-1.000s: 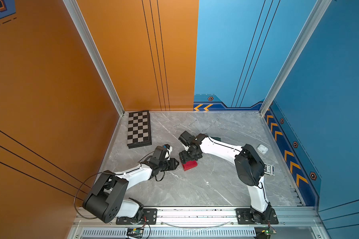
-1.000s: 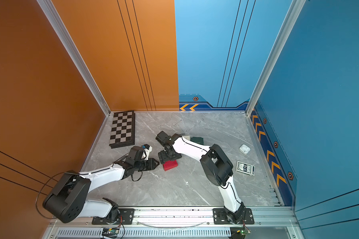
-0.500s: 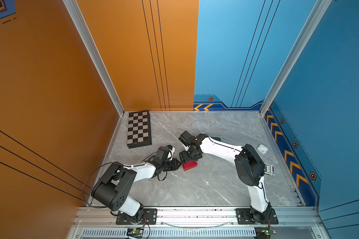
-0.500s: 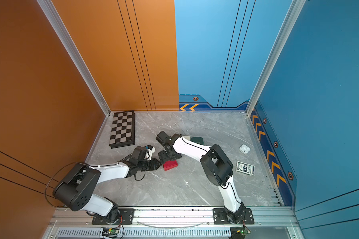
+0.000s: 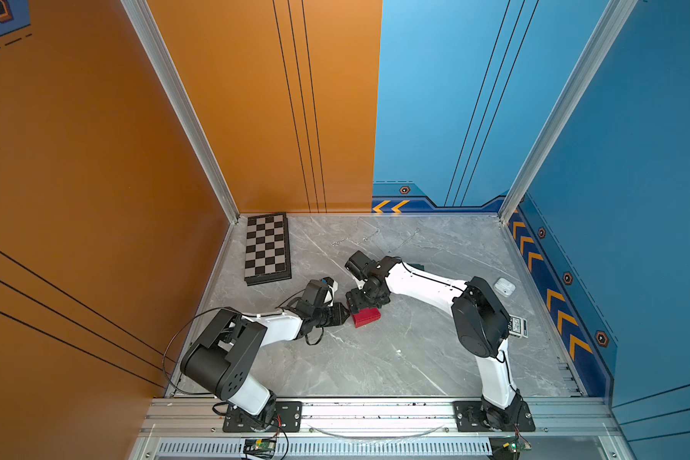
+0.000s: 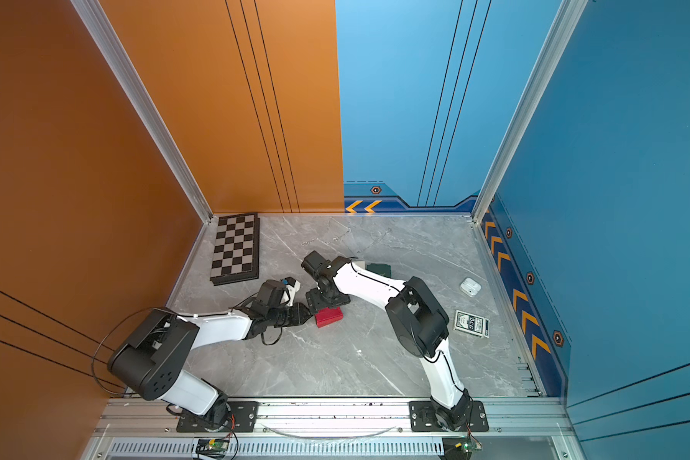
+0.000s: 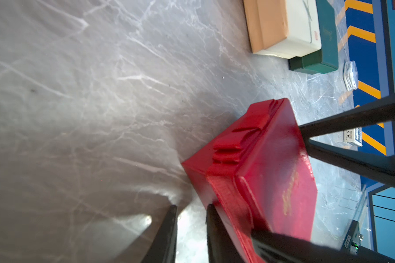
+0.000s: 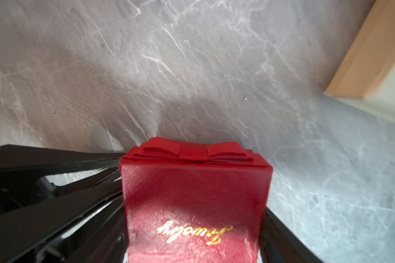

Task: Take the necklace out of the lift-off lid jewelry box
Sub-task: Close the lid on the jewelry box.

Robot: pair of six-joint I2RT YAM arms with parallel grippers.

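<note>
Near the middle of the desk point(image 5: 395, 358), flat on its base: red jewelry box point(image 5: 367, 317), lid point(image 8: 192, 200) on, gold script across the top, ribbon bow along one edge. No sign of the necklace; presumably inside, hidden under that lid.

Clamped across the lid from above: right tool point(image 5: 364, 304), spread wide, a finger against each of two opposite sides.

Tucked against the box's left side: left tool point(image 7: 191, 207), narrowed to a slim gap with only bare desk between the fingers. Holding nothing, one finger touching the base near a corner.

Against a second ago: left tool closer in and slightly narrower, right tool and box unmoved. Reads as bracing the base ahead of a straight lift of the lid, to avoid dragging the whole box up. Opening not yet begun, necklace step after that.

Further out:
- Tan-and-white box point(image 7: 283, 27) and green box point(image 7: 317, 59), just beyond to the far right.
- Chessboard point(image 5: 267, 249), far left.
- Earbud case point(image 5: 504, 286) and card deck point(image 6: 471, 323), toward the right edge, well apart.
</note>
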